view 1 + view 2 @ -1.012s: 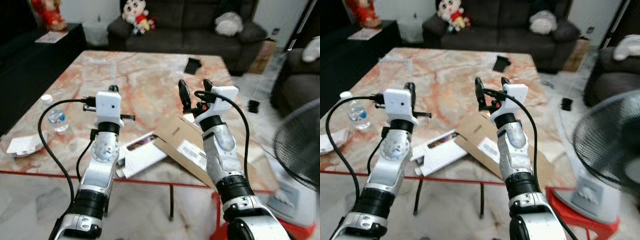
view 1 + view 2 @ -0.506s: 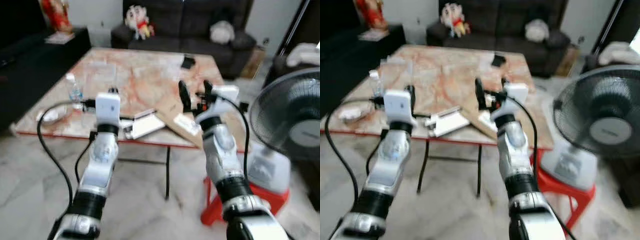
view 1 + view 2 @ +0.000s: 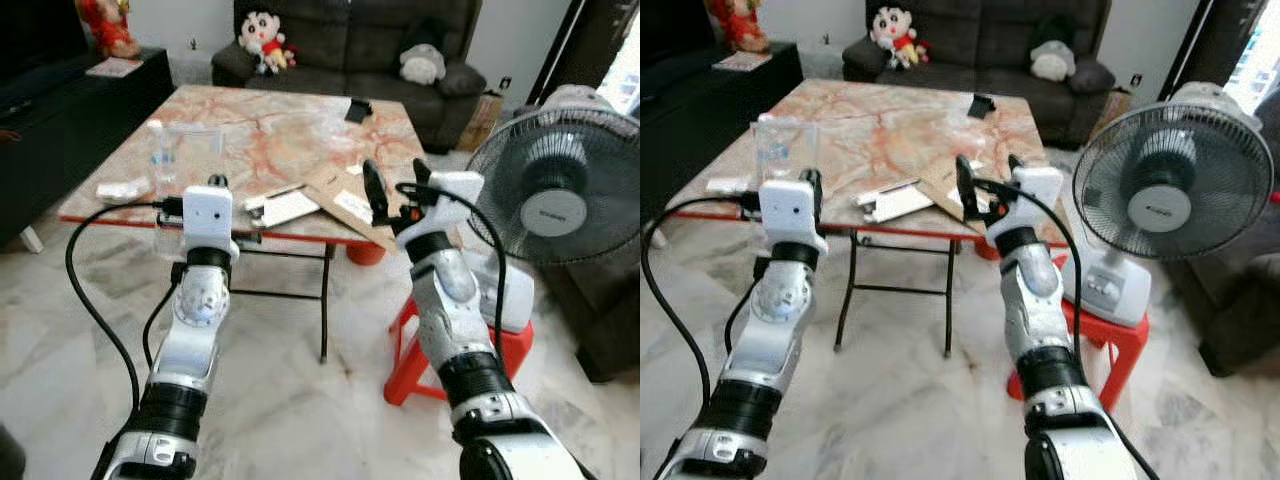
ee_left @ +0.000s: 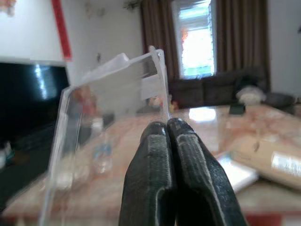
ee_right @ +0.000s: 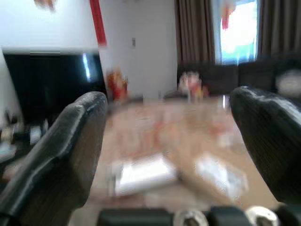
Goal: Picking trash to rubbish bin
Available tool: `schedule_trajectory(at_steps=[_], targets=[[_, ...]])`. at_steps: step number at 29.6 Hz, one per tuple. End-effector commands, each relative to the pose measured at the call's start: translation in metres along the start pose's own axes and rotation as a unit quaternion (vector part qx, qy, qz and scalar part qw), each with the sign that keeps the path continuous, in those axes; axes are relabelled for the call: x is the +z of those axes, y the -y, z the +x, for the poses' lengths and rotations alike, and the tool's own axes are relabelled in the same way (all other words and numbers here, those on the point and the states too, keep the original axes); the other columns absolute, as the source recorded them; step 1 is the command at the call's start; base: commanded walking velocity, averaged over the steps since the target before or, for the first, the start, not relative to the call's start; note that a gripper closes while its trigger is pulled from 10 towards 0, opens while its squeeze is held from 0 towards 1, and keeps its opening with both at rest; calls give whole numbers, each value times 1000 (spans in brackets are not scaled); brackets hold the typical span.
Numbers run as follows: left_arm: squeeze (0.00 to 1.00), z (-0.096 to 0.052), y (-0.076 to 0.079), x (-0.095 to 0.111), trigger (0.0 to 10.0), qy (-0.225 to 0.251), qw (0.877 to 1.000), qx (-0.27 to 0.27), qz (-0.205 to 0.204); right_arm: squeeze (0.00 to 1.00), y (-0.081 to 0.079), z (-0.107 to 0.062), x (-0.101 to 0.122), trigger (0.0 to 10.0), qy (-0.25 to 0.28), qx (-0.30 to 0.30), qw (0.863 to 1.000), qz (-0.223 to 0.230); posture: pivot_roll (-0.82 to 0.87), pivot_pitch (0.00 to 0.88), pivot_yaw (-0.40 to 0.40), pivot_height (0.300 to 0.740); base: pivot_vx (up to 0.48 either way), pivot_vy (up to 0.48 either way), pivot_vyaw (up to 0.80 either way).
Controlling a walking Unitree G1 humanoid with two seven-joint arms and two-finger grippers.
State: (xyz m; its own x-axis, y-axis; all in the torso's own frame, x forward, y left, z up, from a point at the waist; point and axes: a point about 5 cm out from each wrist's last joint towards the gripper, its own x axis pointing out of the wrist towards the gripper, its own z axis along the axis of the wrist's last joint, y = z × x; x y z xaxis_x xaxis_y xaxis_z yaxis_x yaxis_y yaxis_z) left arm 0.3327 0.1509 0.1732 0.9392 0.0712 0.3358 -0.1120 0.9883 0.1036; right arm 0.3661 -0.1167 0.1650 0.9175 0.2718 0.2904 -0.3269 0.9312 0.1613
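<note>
in the left eye view the robot stands back from the table (image 3: 120,205), both arms raised before it. the left gripper (image 3: 214,183) is held up in front of the table's near edge, toward its left corner, and a clear plastic box (image 3: 188,150) stands above its fingertips. the white box (image 3: 290,207) and the cardboard (image 3: 345,200) lie at the near edge, toward the right corner, and a bottle (image 3: 155,160) stands near the left edge. the right gripper (image 3: 392,188) is up beside the near right corner, fingers wide apart, with nothing between them. no bin can be made out for sure, so i judge the step in hand is to carry the clear box and look for it; it is better to turn slowly, keep the left wrist level, and keep clear of the fan (image 3: 555,200) on the red stool (image 3: 500,345) at the right. the right eye view shows the same: the clear box (image 3: 785,150) over the left gripper (image 3: 812,183), the right gripper (image 3: 986,180) spread and empty. in the left wrist view the two fingers (image 4: 153,165) are pressed together on the thin wall of the clear box (image 4: 113,103); the hold is only on an edge, so it may slip when shaken. in the right wrist view the fingers (image 5: 70,136) stand far apart, the blurred table (image 5: 141,136) beyond them.
</note>
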Motion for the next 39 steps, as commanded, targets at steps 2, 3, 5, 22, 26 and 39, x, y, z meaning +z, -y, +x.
schedule_trajectory(at_steps=[2,3,5,22,26,39], targets=[[0,-3,-3,-14,10000,-40,999,-2,-13,0,22,-16,-20,10000,-54,-32,998,-3,-9,20,-78,740,0,0,0],[0,-6,-6,-20,10000,-55,998,-3,-20,0,28,-22,-27,10000,-73,-42,996,-1,-9,20,-78,740,0,0,0],[0,-11,-9,-27,10000,-75,997,-4,-32,0,39,-33,-38,10000,-100,-60,993,-2,-8,31,-81,740,0,0,0],[0,-65,-31,-97,10000,-224,974,6,-33,0,87,-145,-116,10000,-342,-187,921,13,2,59,-88,740,0,0,0],[0,-86,-27,-127,10000,-295,955,-3,-26,0,92,-178,-130,10000,-397,-218,891,15,12,59,-92,740,0,0,0],[0,-186,-24,-188,10000,-535,845,-17,15,0,91,-240,-150,10000,-482,-273,832,34,0,57,-81,740,0,0,0]])
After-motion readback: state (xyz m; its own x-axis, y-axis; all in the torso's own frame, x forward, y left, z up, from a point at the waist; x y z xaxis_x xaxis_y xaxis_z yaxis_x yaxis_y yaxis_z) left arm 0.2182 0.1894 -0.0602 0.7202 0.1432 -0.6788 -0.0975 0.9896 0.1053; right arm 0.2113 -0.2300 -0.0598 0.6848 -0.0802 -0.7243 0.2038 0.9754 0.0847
